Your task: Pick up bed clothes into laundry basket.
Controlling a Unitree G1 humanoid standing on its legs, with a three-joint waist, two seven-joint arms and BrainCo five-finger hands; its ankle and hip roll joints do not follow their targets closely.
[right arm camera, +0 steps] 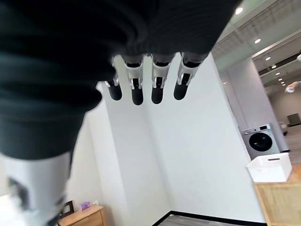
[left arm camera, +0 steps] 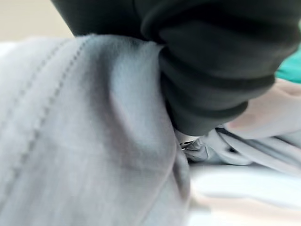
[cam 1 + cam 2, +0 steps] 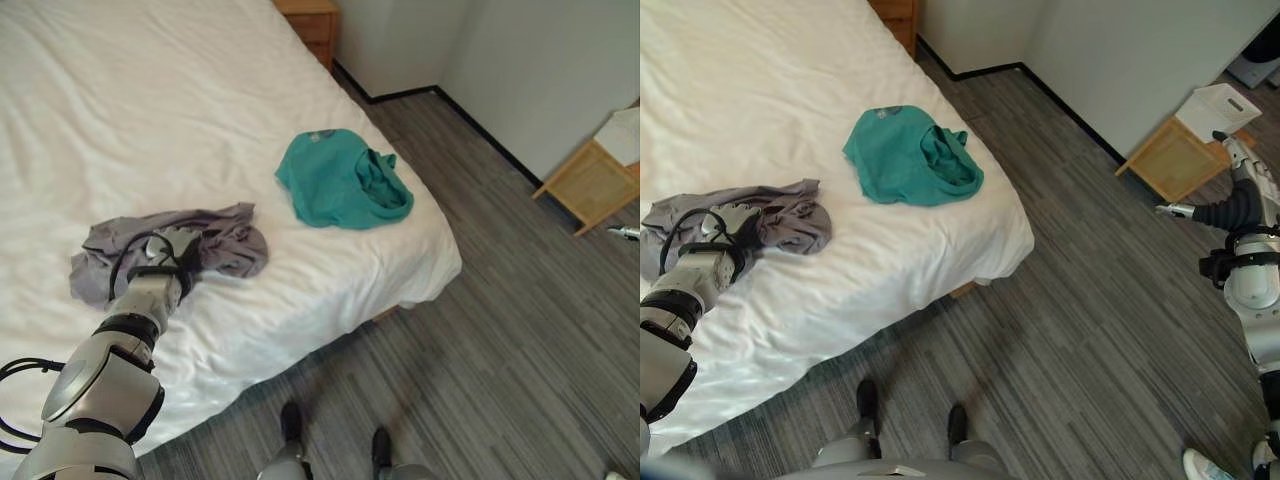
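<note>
While the left hand (image 3: 172, 247) was laid on the crumpled grey garment (image 3: 225, 240) near the front edge of the white bed (image 3: 120, 110), its fingers were buried in the cloth, so open or gripping could not be told. Close up in the left wrist view, grey fabric (image 2: 70, 141) with a stitched seam was seen pressed against the dark wrist cover. A teal garment (image 3: 910, 157) was left bunched on the bed, well apart from the grey one, nearer the bed's corner on the robot's right. The right hand (image 3: 1232, 213) was held out over the grey striped floor (image 3: 1090, 330), away from the bed, fingers (image 1: 137, 89) straight and holding nothing. A wooden side table (image 3: 1177, 158) with a white box (image 3: 1218, 107) on it was seen by the wall, just beyond that hand
</note>
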